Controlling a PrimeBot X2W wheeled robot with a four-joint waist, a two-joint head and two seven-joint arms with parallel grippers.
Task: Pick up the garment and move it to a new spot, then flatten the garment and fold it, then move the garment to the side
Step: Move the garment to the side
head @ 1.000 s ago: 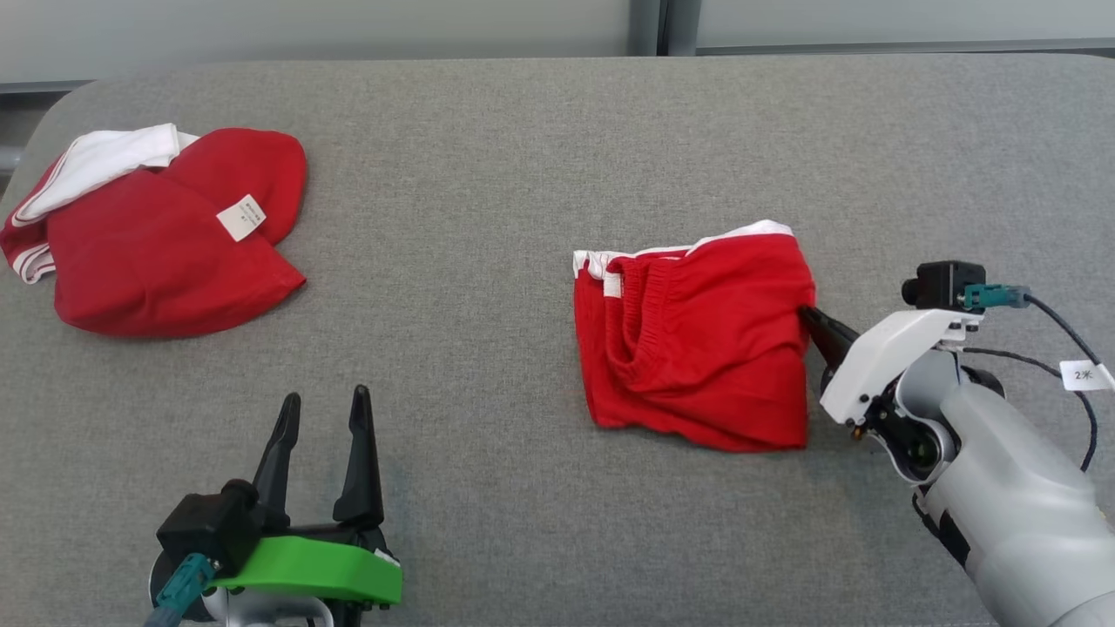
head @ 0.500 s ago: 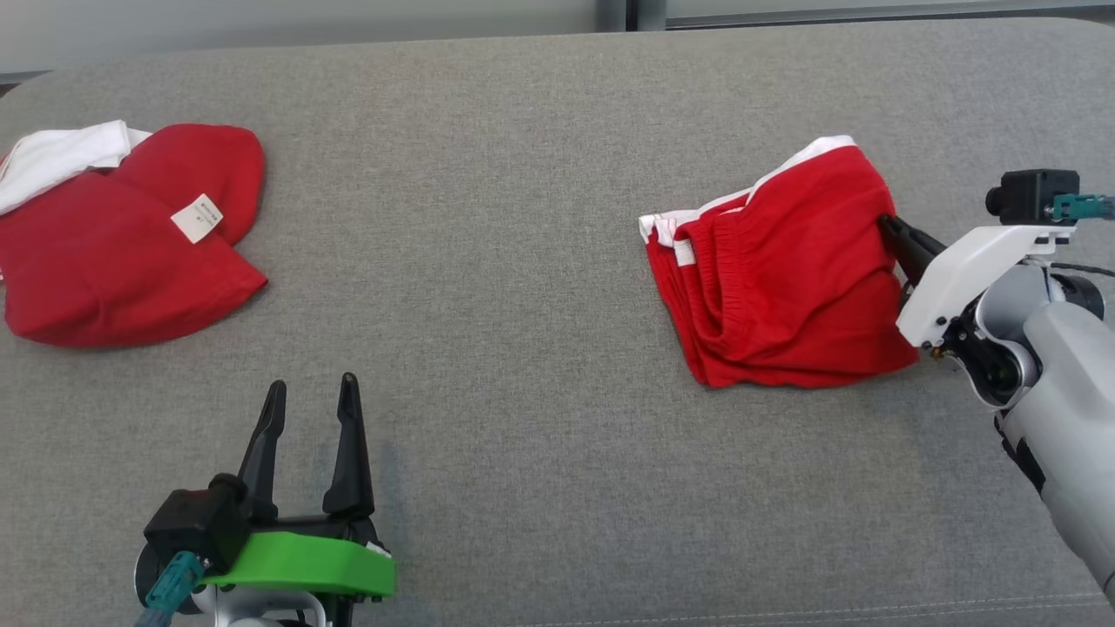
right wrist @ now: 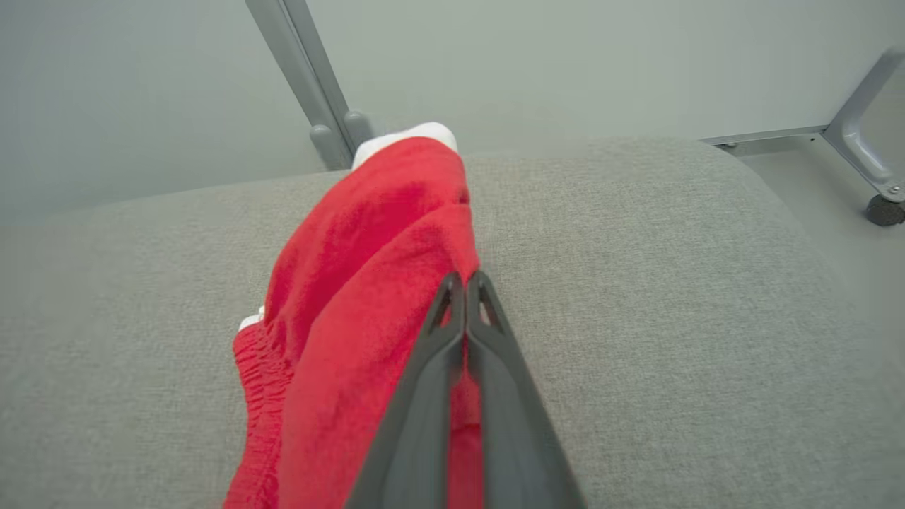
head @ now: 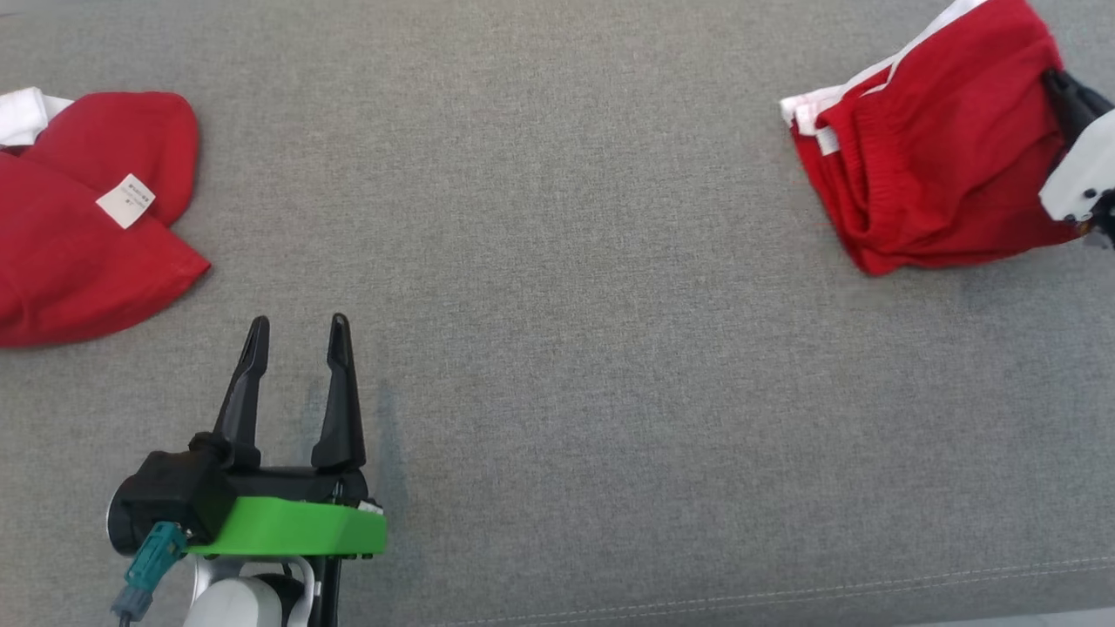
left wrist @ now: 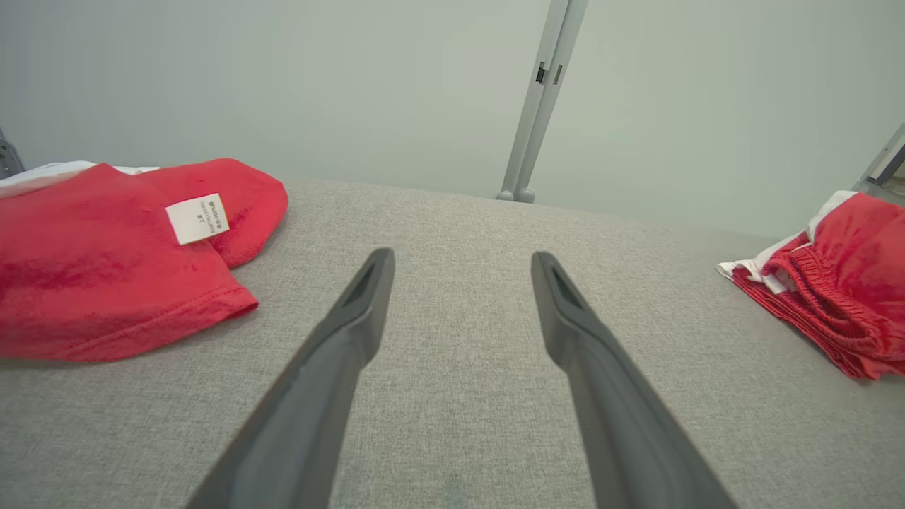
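While the right gripper (right wrist: 465,281) has its fingers pinched together on one edge of the folded red garment (head: 932,148), that garment is being carried above the grey worktop (head: 557,261) at the upper right of the head view. The left gripper (head: 298,320) hovers at the lower left, fingers apart and holding nothing. A second red garment (head: 78,261) with a white label (head: 126,200) lies at the far left.

I judge this a lab-style robot test bay, not a home. The tabletop (head: 557,261) is padded in plain grey fabric with a stitched seam (head: 871,585). Bare pale wall panels (left wrist: 283,85) enclose it, joined by a grey metal post (left wrist: 541,106). A metal frame leg (right wrist: 855,155) ends in a dark round foot (right wrist: 885,210).
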